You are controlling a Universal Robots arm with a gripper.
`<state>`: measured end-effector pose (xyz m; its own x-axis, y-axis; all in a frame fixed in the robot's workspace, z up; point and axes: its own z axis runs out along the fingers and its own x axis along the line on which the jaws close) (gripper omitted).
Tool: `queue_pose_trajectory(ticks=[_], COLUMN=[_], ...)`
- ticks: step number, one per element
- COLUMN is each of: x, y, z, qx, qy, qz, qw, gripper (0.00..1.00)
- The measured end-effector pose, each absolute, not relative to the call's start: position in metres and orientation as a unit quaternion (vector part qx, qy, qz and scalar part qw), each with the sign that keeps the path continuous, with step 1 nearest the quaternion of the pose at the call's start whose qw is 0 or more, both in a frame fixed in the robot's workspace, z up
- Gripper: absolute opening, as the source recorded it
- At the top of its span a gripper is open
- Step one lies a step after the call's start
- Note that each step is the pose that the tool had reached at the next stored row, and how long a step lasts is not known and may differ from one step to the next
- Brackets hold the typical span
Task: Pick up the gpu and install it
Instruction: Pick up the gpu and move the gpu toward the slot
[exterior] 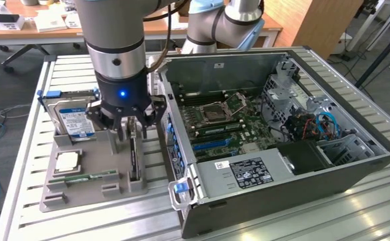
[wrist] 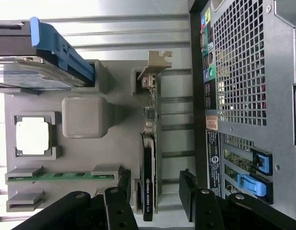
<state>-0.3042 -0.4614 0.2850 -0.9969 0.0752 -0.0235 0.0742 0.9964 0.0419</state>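
hand (exterior: 132, 131): open, a finger on each side of the gpu (exterior: 134, 163), not touching | gpu: standing on edge in the grey holder (exterior: 81, 193) | hidden: hand covers gpu's far end

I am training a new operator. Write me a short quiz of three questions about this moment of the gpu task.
1. True or false: the gripper holds the gpu lifted clear of the grey fixture.
2. Where is the gpu? A) inside the computer case; B) on edge in a slot of the grey fixture; C) flat on the hard drive.
3. Fill in: the gripper's jaws are ____, one on each side of the gpu.
Key: 1 false; 2 B; 3 open.
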Motion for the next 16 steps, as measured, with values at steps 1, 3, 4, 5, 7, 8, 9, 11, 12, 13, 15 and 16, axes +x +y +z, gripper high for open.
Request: queue_pose_trajectory(ticks=[1,3,4,5,7,8,9,11,12,13,15,16], x=[-0.304,-0.304,-0.304,-0.304,-0.304,-0.304,-0.304,-0.304,-0.304,-0.304,-0.304,-0.304], y=[-0.461,-0.461,-0.461,-0.461,-0.461,-0.461,-0.461,-0.461,-0.461,-0.461,-0.461,-0.461], z=[0.283,0.280,0.278,0.276,0.272,0.270,0.269,0.265,0.263,0.261,0.258,0.257], qx=[0.037,0.037,0.037,0.037,0.037,0.037,0.037,0.037,0.037,0.037,0.037,0.037], qy=[0.999,0.999,0.999,0.999,0.999,0.999,0.999,0.999,0.999,0.999,0.999,0.999], qz=[0.021,0.021,0.021,0.021,0.021,0.021,0.020,0.021,0.021,0.021,0.021,0.021], qw=[0.013,0.013,0.013,0.013,0.013,0.013,0.012,0.013,0.013,0.013,0.013,0.013], gripper=[0.53,0.53,0.53,0.53,0.53,0.53,0.53,0.53,0.53,0.53,0.53,0.53])
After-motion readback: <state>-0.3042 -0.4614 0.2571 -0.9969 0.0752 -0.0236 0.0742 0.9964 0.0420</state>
